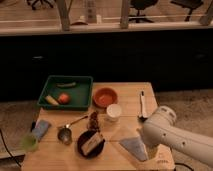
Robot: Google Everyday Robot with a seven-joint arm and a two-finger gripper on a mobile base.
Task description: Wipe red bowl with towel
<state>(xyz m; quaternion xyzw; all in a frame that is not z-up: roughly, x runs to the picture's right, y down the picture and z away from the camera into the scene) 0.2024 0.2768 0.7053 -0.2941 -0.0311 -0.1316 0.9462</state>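
The red bowl (105,96) sits on the wooden table (127,95), just right of the green tray and behind the white cup (114,113). Lying flat near the table's front right is the towel (131,147), grey-blue and roughly triangular. My white arm (167,134) reaches in from the right. Its gripper (151,151) hangs low at the towel's right edge, mostly hidden behind the arm, and it looks open with nothing in it. The bowl is well apart from the gripper, to the back left.
A green tray (47,89) holding food stands at the back left. A dark round dish (91,144), a metal cup (65,134) and a brown item (93,120) crowd the front middle. A light blue cloth (41,129) and green cup (30,143) lie front left. A white utensil (142,104) lies right of the bowl.
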